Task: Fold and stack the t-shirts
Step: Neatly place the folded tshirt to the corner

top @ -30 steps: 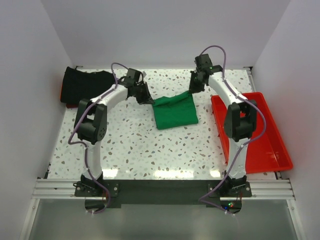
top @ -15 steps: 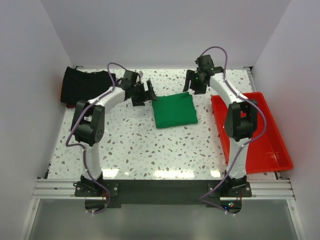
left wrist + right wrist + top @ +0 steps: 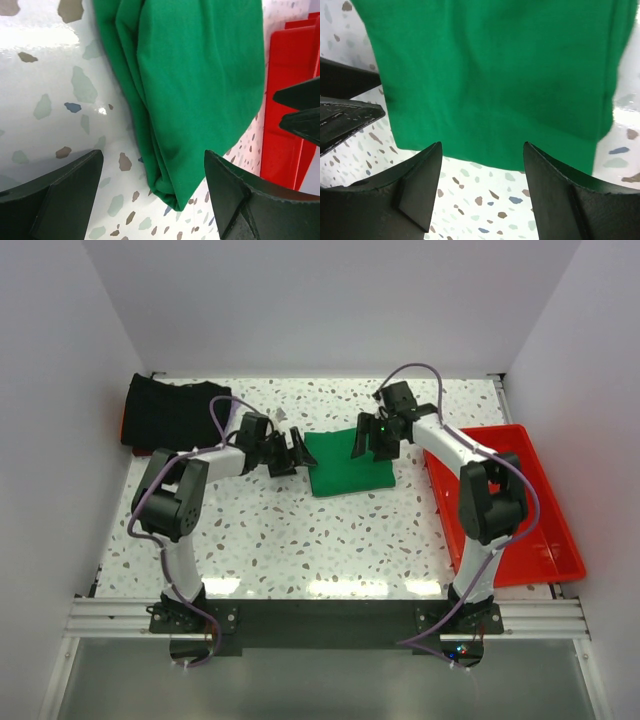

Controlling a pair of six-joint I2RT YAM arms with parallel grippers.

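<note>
Fingers now apart; tray beside t-shirt

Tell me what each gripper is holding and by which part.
Nothing is held. The left gripper and right gripper both stand open at the folded green t-shirt, gripping no part of it.

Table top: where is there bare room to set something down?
The near half of the table, nearer than the green t-shirt, lies bare. Crowded: left gripper and right gripper flank that shirt, black t-shirts fill the far-left corner, the red tray takes the right edge.
</note>
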